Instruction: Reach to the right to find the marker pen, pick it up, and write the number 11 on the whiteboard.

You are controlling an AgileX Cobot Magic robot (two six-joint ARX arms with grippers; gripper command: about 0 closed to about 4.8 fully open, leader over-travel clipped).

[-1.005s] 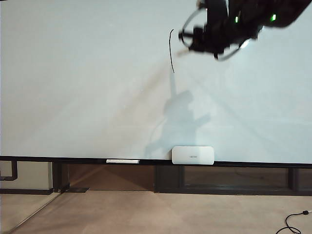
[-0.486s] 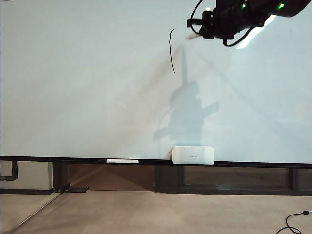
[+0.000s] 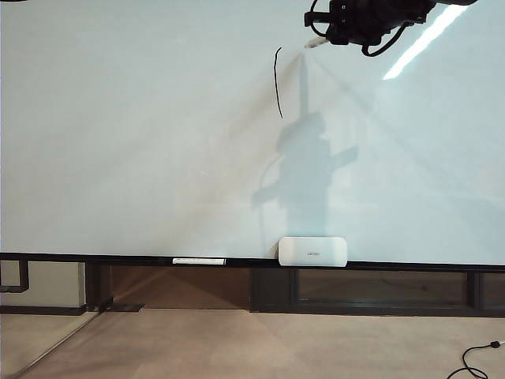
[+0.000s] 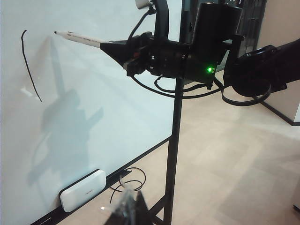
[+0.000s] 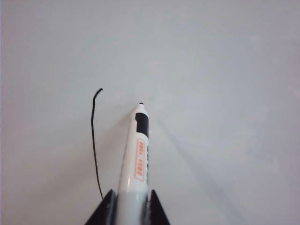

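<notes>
Right wrist view: the right hand clamps the pen by its barrel, tip just beside the first stroke on the whiteboard — placed, I judge, to start the second. Left hand shut — holds nothing.

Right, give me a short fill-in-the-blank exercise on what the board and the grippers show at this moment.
1. The whiteboard bears ___ black stroke(s) so far.
2. The marker pen is clamped in the ___ gripper.
3. The pen's tip points at the board to the ___ of the stroke in the exterior view.
4. The white box sits on the board's lower ___.

Missing words: one; right; right; rail
</notes>
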